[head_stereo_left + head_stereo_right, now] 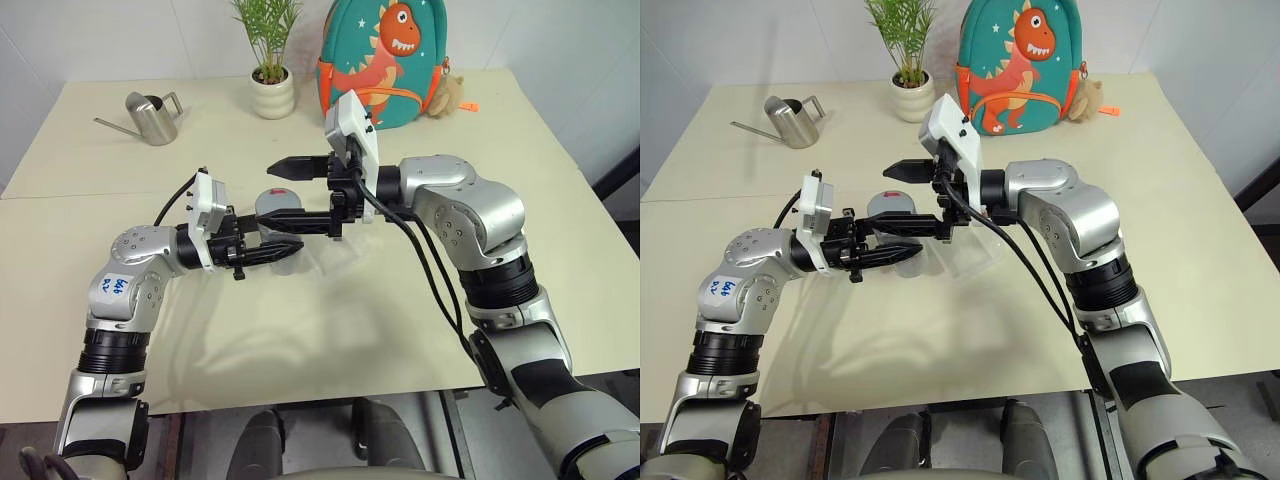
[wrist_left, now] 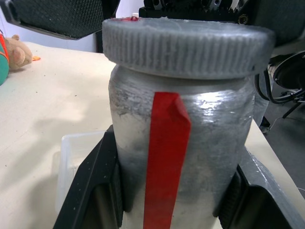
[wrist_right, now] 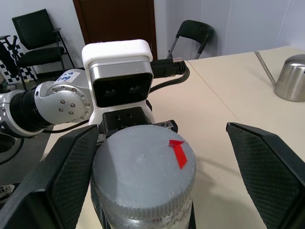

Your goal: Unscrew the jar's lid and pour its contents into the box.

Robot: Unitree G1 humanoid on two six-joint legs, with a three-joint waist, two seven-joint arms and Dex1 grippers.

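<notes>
Over the near half of the table, at chest height:
Left gripper [image 1: 270,250]: mine, pointing across toward my right; fingers clamped on the body of the jar [image 2: 181,143], one black finger [image 2: 93,191] on each side of it.
Jar: upright, held clear above the table; silvery wall with a red strip running down the side facing my left wrist.
Lid [image 3: 143,167]: grey ribbed cap seated on the jar, small red mark on its top.
Contents: cannot tell; the jar wall hides the inside.
Right gripper [image 1: 292,194]: mine, pointing across toward my left; fingers spread wide, one to each side of the lid, neither touching it as far as I can see.
Box [image 1: 975,255]: clear shallow tray on the table below and just to the right of the jar, largely hidden by my arms.
Table [image 1: 330,330]: pale cream top.
Far side, left: steel watering can [image 1: 152,117].
Far side, middle: potted plant [image 1: 270,60] in a white pot.
Far side, right: dinosaur backpack [image 1: 390,55], standing upright.
</notes>
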